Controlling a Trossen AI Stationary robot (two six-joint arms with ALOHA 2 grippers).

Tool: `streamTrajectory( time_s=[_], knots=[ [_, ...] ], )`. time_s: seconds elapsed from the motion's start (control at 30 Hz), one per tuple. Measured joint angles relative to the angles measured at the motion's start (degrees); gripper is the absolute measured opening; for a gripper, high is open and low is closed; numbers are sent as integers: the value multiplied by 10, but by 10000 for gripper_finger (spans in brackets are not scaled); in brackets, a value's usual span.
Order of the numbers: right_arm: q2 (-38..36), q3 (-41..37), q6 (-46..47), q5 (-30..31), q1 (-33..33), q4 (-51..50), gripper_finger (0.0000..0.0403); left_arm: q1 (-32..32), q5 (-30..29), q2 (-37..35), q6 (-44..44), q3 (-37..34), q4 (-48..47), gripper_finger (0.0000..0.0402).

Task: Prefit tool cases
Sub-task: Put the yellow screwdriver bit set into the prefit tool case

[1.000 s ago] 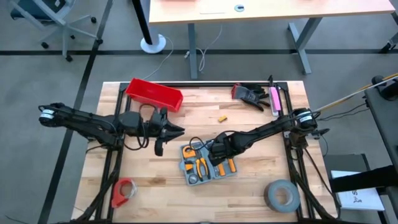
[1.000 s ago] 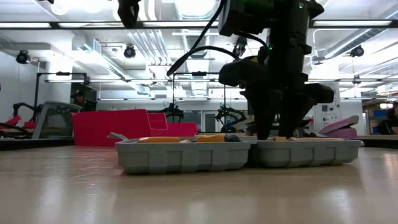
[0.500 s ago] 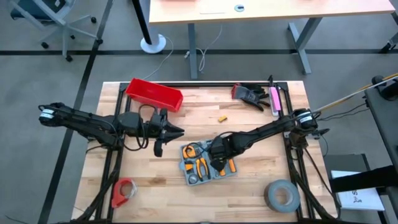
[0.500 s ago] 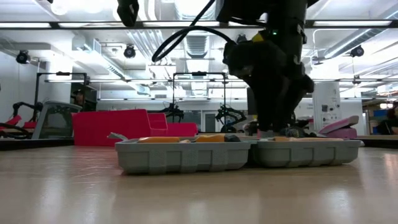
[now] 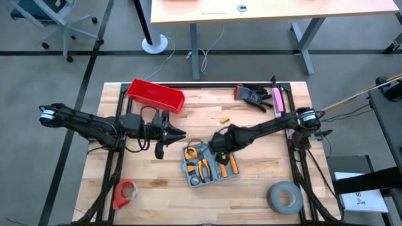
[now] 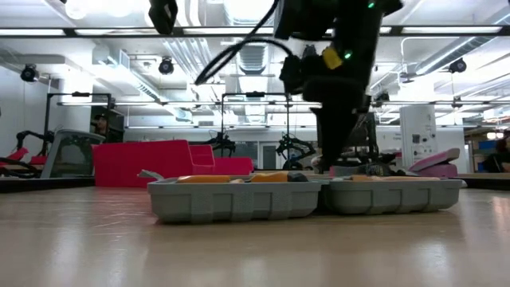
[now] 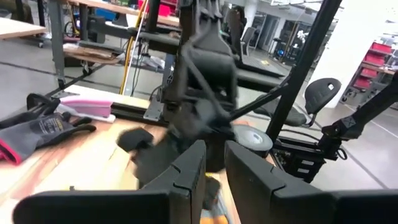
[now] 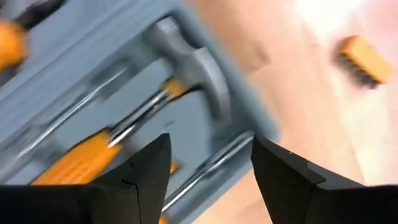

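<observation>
The grey tool case (image 5: 210, 164) lies open and flat on the wooden table, with orange-handled tools in its recesses; the low view shows its two halves (image 6: 307, 198) side by side. My right gripper (image 5: 217, 145) hangs open, pointing steeply down over the case's far edge. Its wrist view (image 8: 208, 146) looks onto a hammer (image 8: 199, 68) at a corner of the case, and nothing is between the fingers. My left gripper (image 5: 182, 132) is held level above the table left of the case, its fingers (image 7: 193, 171) a narrow gap apart and empty.
A small orange piece (image 5: 224, 118) lies on the table beyond the case. A red bin (image 5: 156, 94) stands far left, black gloves (image 5: 251, 95) and a pink tool (image 5: 277, 100) far right. A grey tape roll (image 5: 284, 196) is near right, a red roll (image 5: 125, 193) near left.
My right gripper has risen out of the case and gone a little toward the table's far edge, rolling about its own pointing line as it went. The case and its tools have stayed where they were.
</observation>
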Motion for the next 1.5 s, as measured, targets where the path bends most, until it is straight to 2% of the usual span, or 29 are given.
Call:
streamTrajectory(
  time_s=[0.23, 0.47, 0.63, 1.03, 1.17, 1.5],
  knots=[
    [0, -1, -9, -2, -84, 2, 199, 0, -2, 0, -28, 0, -18, 66],
    [2, -1, 4, -43, -178, 3, 199, 0, -3, 0, -39, 0, -23, 66],
    [6, -2, -31, -79, -222, 12, 200, 0, -3, 0, -39, 0, -23, 66],
    [7, -20, -64, -106, -265, 60, 261, 0, -3, 0, -39, 0, -22, 66],
    [7, -38, -109, -106, -270, 94, 274, 0, -3, 0, -35, 0, -22, 66],
    [7, -55, -154, -101, -293, 113, 270, 0, -3, 0, -35, 0, -22, 66]
  ],
)
